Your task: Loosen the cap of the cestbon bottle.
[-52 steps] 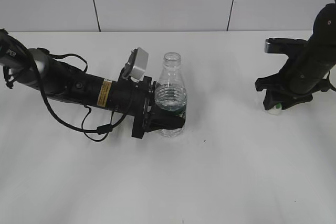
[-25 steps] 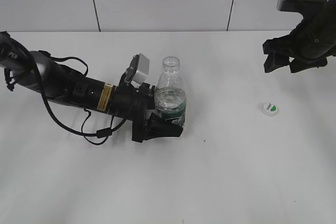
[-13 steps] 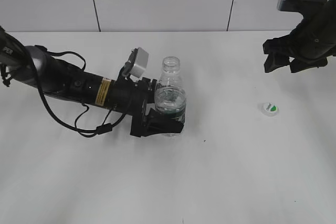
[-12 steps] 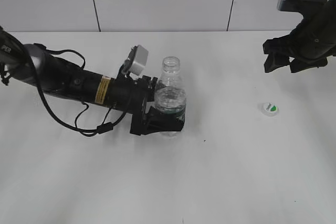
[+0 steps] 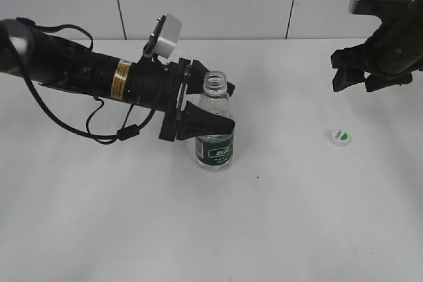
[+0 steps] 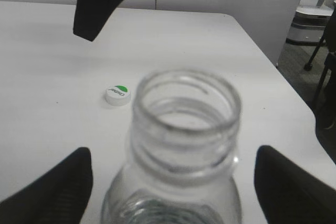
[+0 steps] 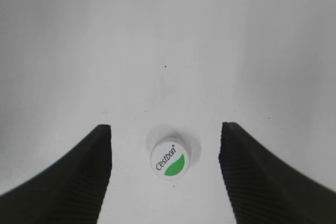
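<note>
Standing upright, cestbon bottle [image 5: 215,138] (mouth uppermost).

Cestbon bottle [image 5: 215,130] upright near table [image 5: 277,229] centre, neck uncapped. Cap [image 5: 338,137] on table at bottle's 3 o'clock, well apart. Left gripper [image 5: 213,107] astride bottle's upper part – arm reaching in from 9 o'clock. Right gripper [image 5: 353,78] above cap, at its 12 o'clock.

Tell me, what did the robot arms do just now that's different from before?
The left gripper let go of the bottle and lifted from its green label up to its neck. The right gripper set the cap on the table, then rose above it, open. The bottle stayed upright and open-topped.
</note>
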Controlling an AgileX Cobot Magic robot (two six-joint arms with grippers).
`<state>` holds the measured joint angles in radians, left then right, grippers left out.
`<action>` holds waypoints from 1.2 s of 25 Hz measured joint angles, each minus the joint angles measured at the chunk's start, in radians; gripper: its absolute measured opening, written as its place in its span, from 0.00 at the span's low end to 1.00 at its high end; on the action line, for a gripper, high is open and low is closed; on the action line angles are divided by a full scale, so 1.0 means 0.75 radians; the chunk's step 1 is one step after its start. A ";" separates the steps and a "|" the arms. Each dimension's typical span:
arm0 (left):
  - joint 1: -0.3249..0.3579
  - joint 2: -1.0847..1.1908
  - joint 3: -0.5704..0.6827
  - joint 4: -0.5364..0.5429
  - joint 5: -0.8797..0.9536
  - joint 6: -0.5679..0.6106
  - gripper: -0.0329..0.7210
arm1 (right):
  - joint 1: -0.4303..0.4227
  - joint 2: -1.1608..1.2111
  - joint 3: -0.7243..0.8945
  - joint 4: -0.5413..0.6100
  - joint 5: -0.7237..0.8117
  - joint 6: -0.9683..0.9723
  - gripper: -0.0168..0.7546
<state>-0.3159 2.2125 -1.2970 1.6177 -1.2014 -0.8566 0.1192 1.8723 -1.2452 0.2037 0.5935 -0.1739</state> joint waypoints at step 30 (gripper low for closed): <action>-0.001 -0.591 0.002 -0.067 1.425 -0.055 0.75 | 0.000 -0.122 0.000 -0.002 0.098 0.002 0.66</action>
<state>-0.3168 1.7690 -1.2955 1.5676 -0.1328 -0.8976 0.1192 1.7805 -1.2452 0.2020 0.6669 -0.1727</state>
